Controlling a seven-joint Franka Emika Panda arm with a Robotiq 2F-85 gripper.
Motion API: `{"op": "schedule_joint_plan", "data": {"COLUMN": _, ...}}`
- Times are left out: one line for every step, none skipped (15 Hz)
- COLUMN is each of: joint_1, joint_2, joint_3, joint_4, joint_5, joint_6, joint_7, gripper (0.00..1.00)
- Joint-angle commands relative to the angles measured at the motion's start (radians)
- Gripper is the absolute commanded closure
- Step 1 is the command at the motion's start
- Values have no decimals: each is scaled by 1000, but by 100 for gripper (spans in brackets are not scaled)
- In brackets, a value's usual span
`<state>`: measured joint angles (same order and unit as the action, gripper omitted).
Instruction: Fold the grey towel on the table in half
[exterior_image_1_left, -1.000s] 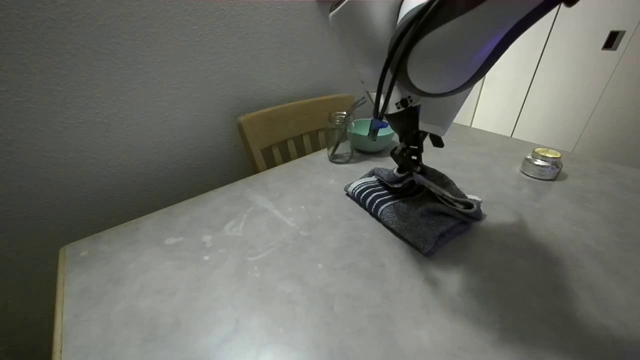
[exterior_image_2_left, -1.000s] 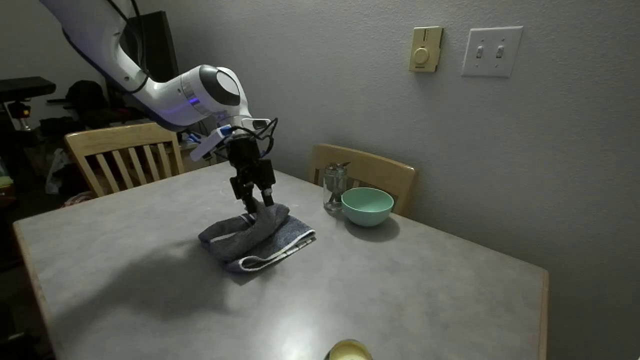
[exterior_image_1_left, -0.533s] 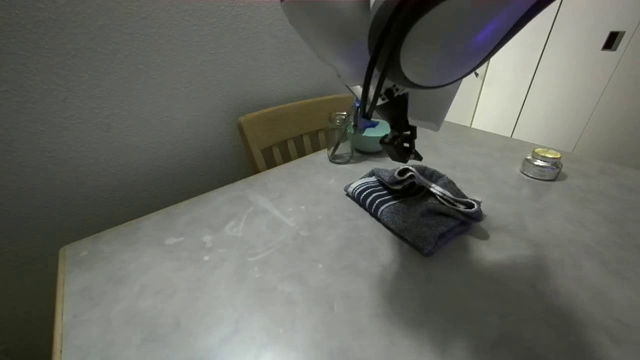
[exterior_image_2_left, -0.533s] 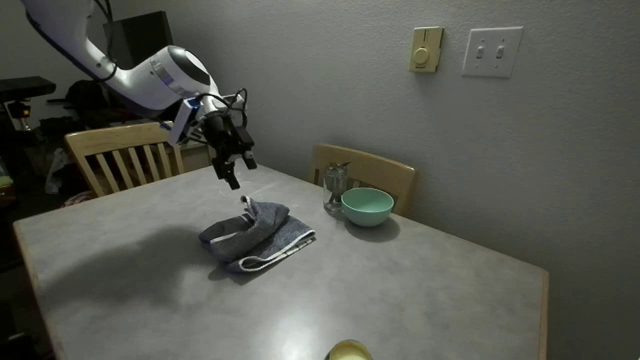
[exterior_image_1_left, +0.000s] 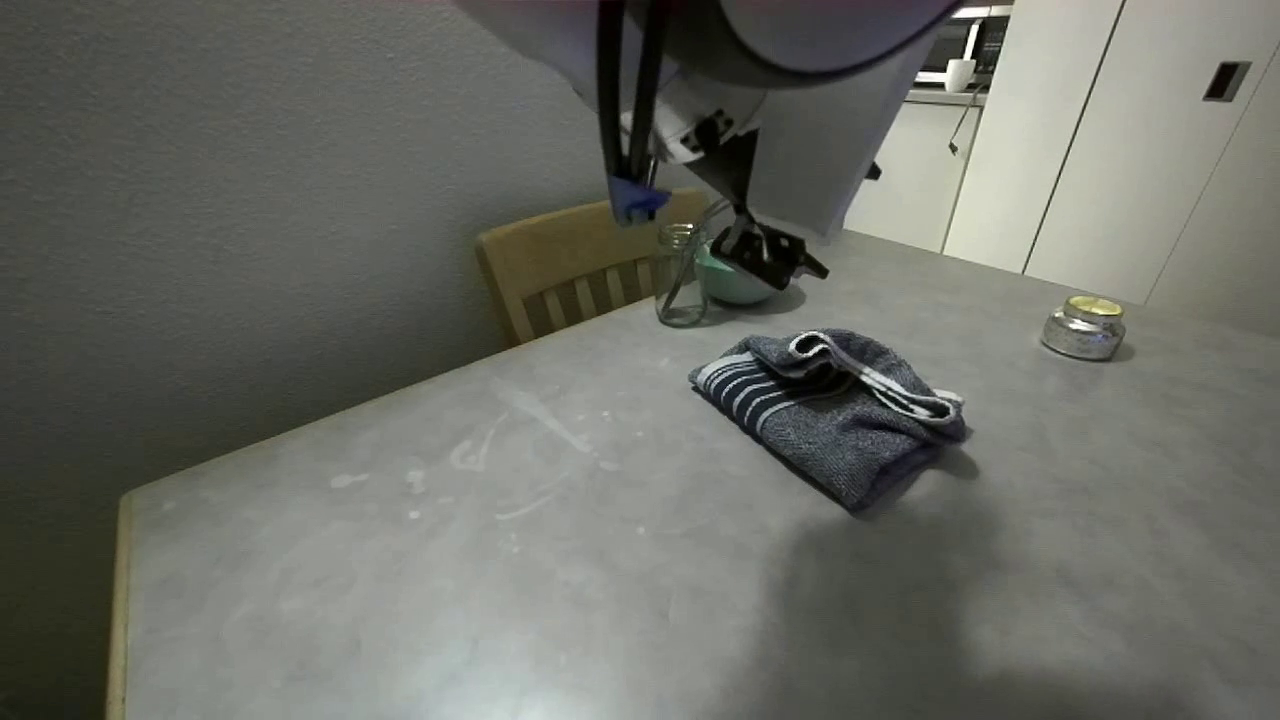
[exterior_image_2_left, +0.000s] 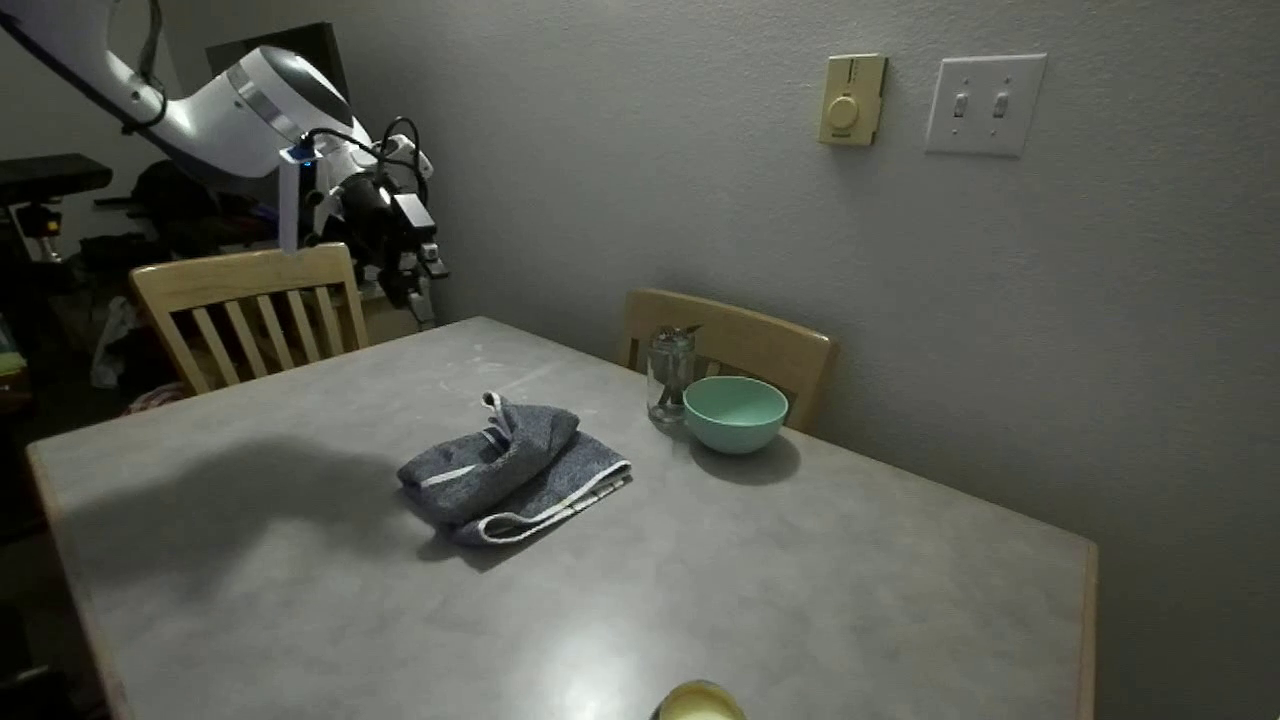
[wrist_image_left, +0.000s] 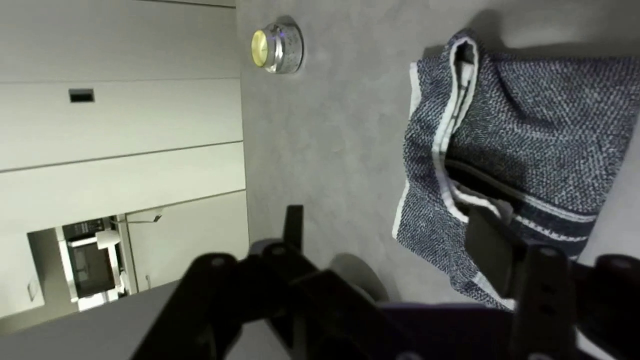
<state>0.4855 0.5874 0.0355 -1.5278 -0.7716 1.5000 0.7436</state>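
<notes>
The grey towel (exterior_image_1_left: 840, 430) lies loosely folded on the grey table (exterior_image_1_left: 500, 600). Its top layer is bunched up, with a raised, curled pale-trimmed edge and a dark striped band showing. The towel also shows in an exterior view (exterior_image_2_left: 520, 470) and at the right of the wrist view (wrist_image_left: 550, 115). My gripper (exterior_image_2_left: 425, 292) is open and empty, tilted, above and apart from the towel. In the wrist view its fingers (wrist_image_left: 390, 237) are wide apart; the right finger covers part of the towel. In an exterior view the gripper (exterior_image_1_left: 785, 262) is in front of the bowl.
A mint bowl (exterior_image_2_left: 735, 415) and a glass jar with utensils (exterior_image_2_left: 668, 375) stand near the table edge by the wall. A silver candle jar (exterior_image_1_left: 1083, 328) stands on the table, also in the wrist view (wrist_image_left: 280, 49). Wooden chairs (exterior_image_2_left: 250, 300) stand at the table.
One second ago my gripper was down at the towel's raised fold. It has come off the towel, risen, tilted and moved away. The towel keeps its bunched shape.
</notes>
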Motion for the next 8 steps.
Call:
{"op": "schedule_joint_plan", "data": {"joint_1": -85, "joint_2": -2, "joint_3": 28, "joint_4": -12, "joint_5": 103, "joint_6": 75, "joint_7": 108, "gripper": 48}}
{"op": "schedule_joint_plan", "data": {"joint_1": -106, "joint_2": -11, "joint_3": 27, "joint_4": -32, "joint_5": 137, "joint_6": 112, "joint_7": 133, "gripper": 54}}
{"op": "schedule_joint_plan", "data": {"joint_1": -129, "joint_2": -20, "joint_3": 24, "joint_4": -59, "joint_5": 171, "joint_6": 163, "joint_7": 151, "gripper": 62}}
{"op": "schedule_joint_plan", "data": {"joint_1": -151, "joint_2": -28, "joint_3": 21, "joint_4": -86, "joint_5": 205, "joint_6": 219, "joint_7": 163, "gripper": 69}}
{"op": "schedule_joint_plan", "data": {"joint_1": -174, "joint_2": -34, "joint_3": 17, "joint_4": -114, "joint_5": 237, "joint_6": 279, "joint_7": 170, "gripper": 76}}
{"op": "schedule_joint_plan", "data": {"joint_1": -196, "joint_2": -39, "joint_3": 12, "joint_4": -144, "joint_5": 272, "joint_6": 344, "joint_7": 174, "gripper": 84}}
{"op": "schedule_joint_plan", "data": {"joint_1": -215, "joint_2": -39, "joint_3": 8, "joint_4": -170, "joint_5": 306, "joint_6": 407, "joint_7": 174, "gripper": 90}}
{"op": "schedule_joint_plan", "data": {"joint_1": -233, "joint_2": -37, "joint_3": 4, "joint_4": -195, "joint_5": 342, "joint_6": 473, "joint_7": 168, "gripper": 97}}
